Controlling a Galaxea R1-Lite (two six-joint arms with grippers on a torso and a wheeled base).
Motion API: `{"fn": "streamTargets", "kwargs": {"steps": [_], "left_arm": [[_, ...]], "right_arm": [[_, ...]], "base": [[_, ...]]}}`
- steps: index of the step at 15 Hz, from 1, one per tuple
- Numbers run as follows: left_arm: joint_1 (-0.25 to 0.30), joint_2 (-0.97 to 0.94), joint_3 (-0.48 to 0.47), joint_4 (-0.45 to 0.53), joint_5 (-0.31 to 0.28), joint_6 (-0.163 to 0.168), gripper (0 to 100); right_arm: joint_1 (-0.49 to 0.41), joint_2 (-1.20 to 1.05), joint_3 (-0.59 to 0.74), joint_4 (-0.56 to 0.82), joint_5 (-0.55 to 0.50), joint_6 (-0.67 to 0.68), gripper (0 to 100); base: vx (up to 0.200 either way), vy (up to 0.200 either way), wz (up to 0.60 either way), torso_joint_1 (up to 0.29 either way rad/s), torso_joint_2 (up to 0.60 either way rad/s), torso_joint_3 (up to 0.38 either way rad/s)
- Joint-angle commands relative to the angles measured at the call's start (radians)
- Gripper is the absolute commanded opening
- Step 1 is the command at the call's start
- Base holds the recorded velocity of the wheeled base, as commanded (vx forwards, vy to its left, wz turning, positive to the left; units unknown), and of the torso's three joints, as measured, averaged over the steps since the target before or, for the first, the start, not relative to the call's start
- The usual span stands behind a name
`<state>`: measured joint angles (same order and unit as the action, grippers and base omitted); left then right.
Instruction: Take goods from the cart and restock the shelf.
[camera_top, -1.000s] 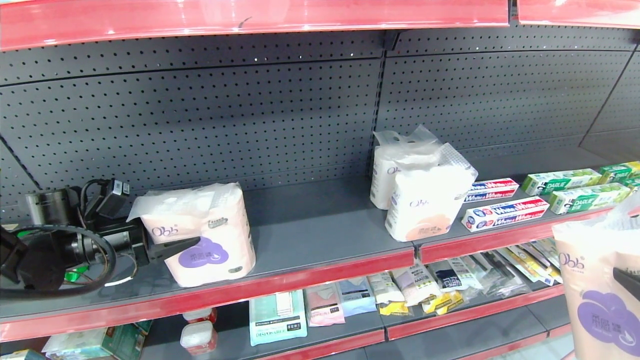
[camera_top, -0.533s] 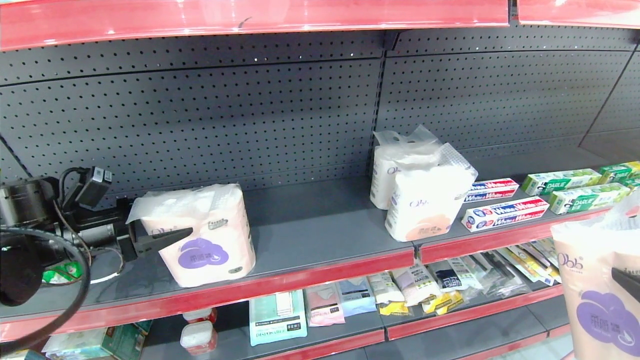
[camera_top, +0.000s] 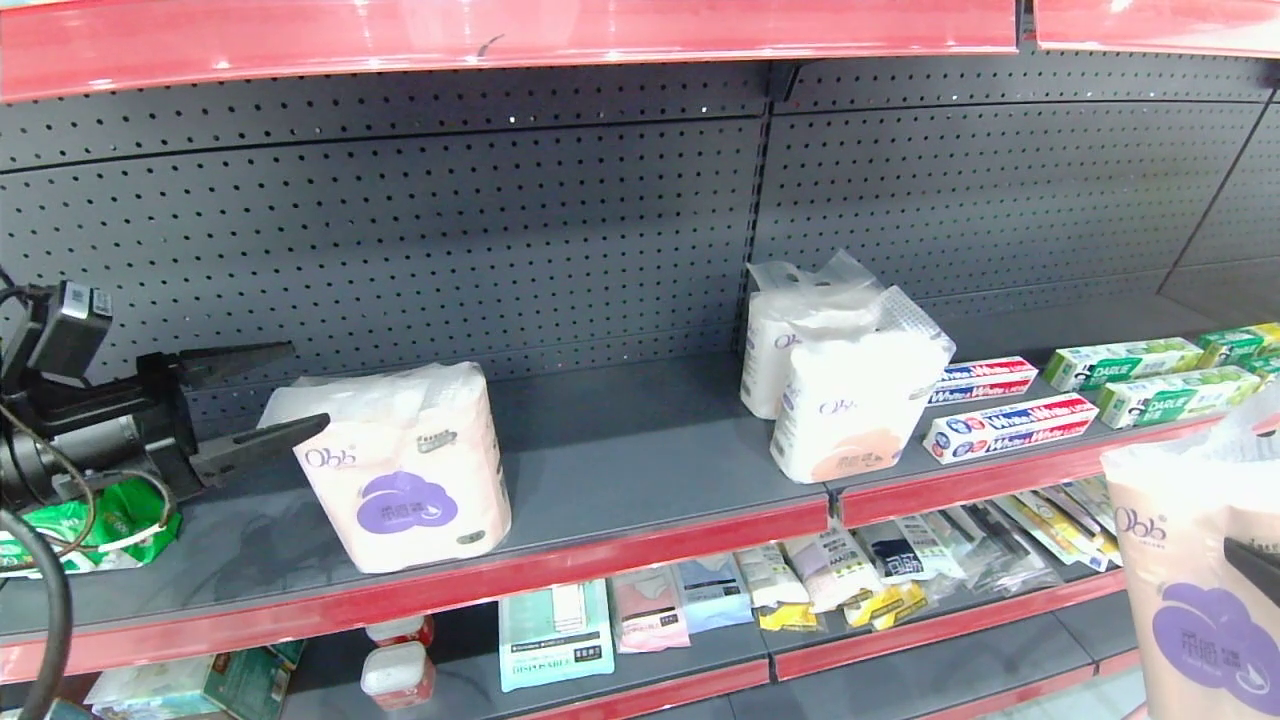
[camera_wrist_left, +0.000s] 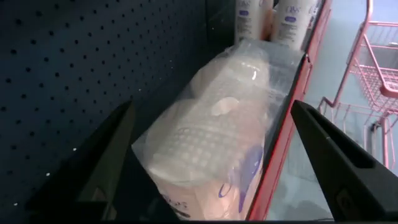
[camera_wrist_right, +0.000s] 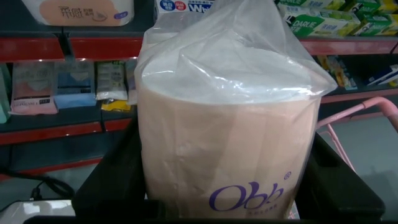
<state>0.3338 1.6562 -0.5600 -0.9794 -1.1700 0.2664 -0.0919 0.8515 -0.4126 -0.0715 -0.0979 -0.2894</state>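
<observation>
Head view: L jaws open by shelved tissue pack (camera_top: 400, 470); R jaws grip 2nd purple-label pack (camera_top: 1185, 560).

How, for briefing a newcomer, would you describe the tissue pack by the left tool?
Find the grey shelf holding toothpaste boxes. Near its left end one tissue pack stands alone. Its badge is purple; the neighbouring pack's is orange.
</observation>
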Motion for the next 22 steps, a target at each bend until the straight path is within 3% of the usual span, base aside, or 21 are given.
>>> {"fn": "streamTargets", "kwargs": {"steps": [1, 2, 4, 6, 7, 8, 10, 11, 12, 14, 15, 17, 19, 21, 22], "left_arm": [[0.022, -0.098, 0.017, 0.001, 0.036, -0.024, 100], [0.024, -0.115, 0.019, 0.001, 0.056, -0.041, 100], [0.021, -0.193, 0.019, 0.001, 0.128, -0.119, 100], [0.019, -0.265, 0.043, 0.004, 0.239, -0.165, 100], [0.019, -0.320, 0.084, 0.005, 0.332, -0.196, 100], [0.019, -0.395, 0.153, 0.025, 0.467, -0.237, 100], [0.021, -0.493, 0.272, 0.077, 0.641, -0.245, 100], [0.021, -0.532, 0.302, 0.099, 0.673, -0.246, 100], [0.021, -0.630, 0.354, 0.180, 0.702, -0.245, 100], [0.019, -0.763, 0.361, 0.337, 0.702, -0.243, 100], [0.017, -0.897, 0.336, 0.522, 0.702, -0.240, 100], [0.013, -1.102, 0.296, 0.775, 0.673, -0.242, 100], [-0.042, -1.342, 0.235, 1.016, 0.558, -0.246, 100], [-0.114, -1.475, 0.193, 1.194, 0.549, -0.237, 100], [-0.125, -1.530, 0.190, 1.266, 0.550, -0.225, 100]], "right_arm": [[0.001, -0.002, 0.000, -0.001, 0.001, -0.001, 0], [0.001, -0.002, 0.000, -0.001, 0.001, -0.001, 0], [0.003, -0.002, 0.001, -0.001, 0.004, -0.002, 0], [0.006, -0.002, -0.003, -0.001, 0.006, -0.001, 0], [0.006, -0.002, -0.008, -0.001, 0.006, -0.001, 0], [0.008, -0.002, -0.012, -0.002, 0.007, 0.003, 0], [0.032, -0.002, -0.011, -0.001, 0.012, 0.003, 0], [0.041, -0.002, -0.012, -0.002, 0.010, 0.004, 0], [0.057, 0.000, -0.014, -0.002, 0.010, 0.009, 0], [0.058, 0.000, -0.015, -0.002, 0.012, 0.009, 0], [0.058, -0.002, -0.026, -0.002, 0.012, 0.009, 0], [0.058, -0.003, -0.040, -0.002, 0.012, 0.009, 0], [0.061, -0.026, -0.040, -0.002, 0.015, 0.003, 0], [0.078, -0.045, -0.042, -0.001, 0.024, -0.002, 0], [0.078, -0.060, -0.038, -0.001, 0.023, -0.007, 0]], "base": [[0.000, 0.000, 0.00, 0.000, 0.00, 0.000], [0.000, 0.000, 0.00, 0.000, 0.00, 0.000], [0.000, 0.000, 0.00, 0.000, 0.00, 0.000], [0.000, 0.000, 0.00, 0.000, 0.00, 0.000], [0.000, 0.000, 0.00, 0.000, 0.00, 0.000], [0.000, 0.000, 0.00, 0.000, 0.00, 0.000], [0.000, 0.000, 0.00, 0.000, 0.00, 0.000], [0.000, 0.000, 0.00, 0.000, 0.00, 0.000], [0.000, 0.000, 0.00, 0.000, 0.00, 0.000], [0.000, 0.000, 0.00, 0.000, 0.00, 0.000], [0.000, 0.000, 0.00, 0.000, 0.00, 0.000], [0.000, 0.000, 0.00, 0.000, 0.00, 0.000], [0.000, 0.000, 0.00, 0.000, 0.00, 0.000], [0.000, 0.000, 0.00, 0.000, 0.00, 0.000], [0.000, 0.000, 0.00, 0.000, 0.00, 0.000]]}}
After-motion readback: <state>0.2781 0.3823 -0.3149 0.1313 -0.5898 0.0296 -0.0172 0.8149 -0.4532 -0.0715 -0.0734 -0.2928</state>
